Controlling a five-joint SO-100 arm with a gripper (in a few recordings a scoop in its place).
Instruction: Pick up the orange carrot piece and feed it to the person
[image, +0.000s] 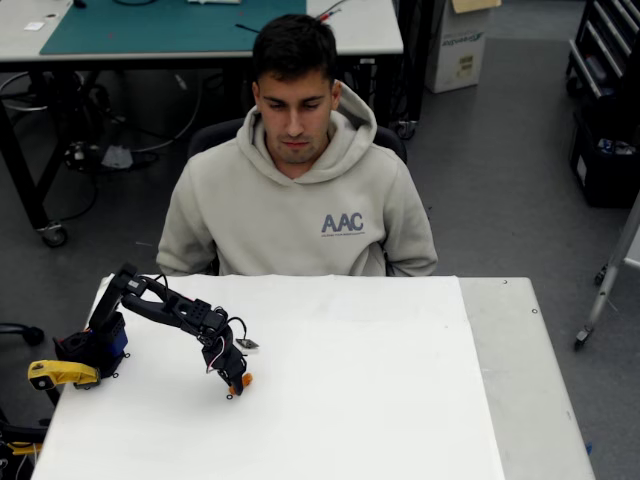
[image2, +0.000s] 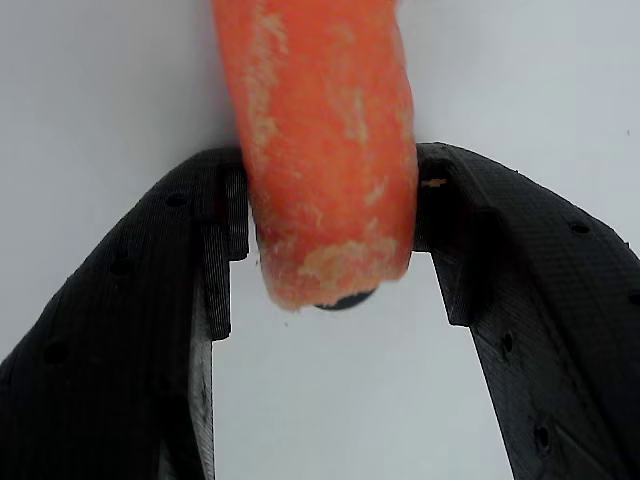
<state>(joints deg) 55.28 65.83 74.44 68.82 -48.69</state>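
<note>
A person (image: 298, 190) in a beige hoodie sits at twelve o'clock behind the white table (image: 400, 400), head bowed toward the black arm (image: 165, 308), which reaches down from its base at nine o'clock, evidently to lift the food from the tabletop. In the wrist view the gripper (image2: 330, 215) has closed its two black jaws against the sides of the orange carrot piece (image2: 325, 150); that piece sits a little left of the table's centre, well apart from the person.
</note>
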